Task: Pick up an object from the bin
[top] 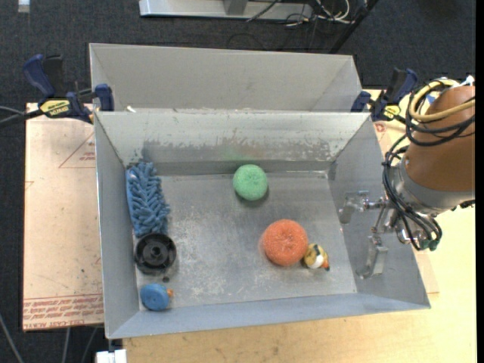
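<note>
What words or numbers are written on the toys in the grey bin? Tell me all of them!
No word, number or sign can be read on anything in the bin.
Green ball: none.
Orange ball: none.
Small yellow and white toy: too small to tell.
Blue knobbly toy, black round part, small blue lump: none.

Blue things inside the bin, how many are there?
2. A long blue knobbly piece lies along the left wall; a small blue lump sits in the front left corner. None seems hidden.
</note>
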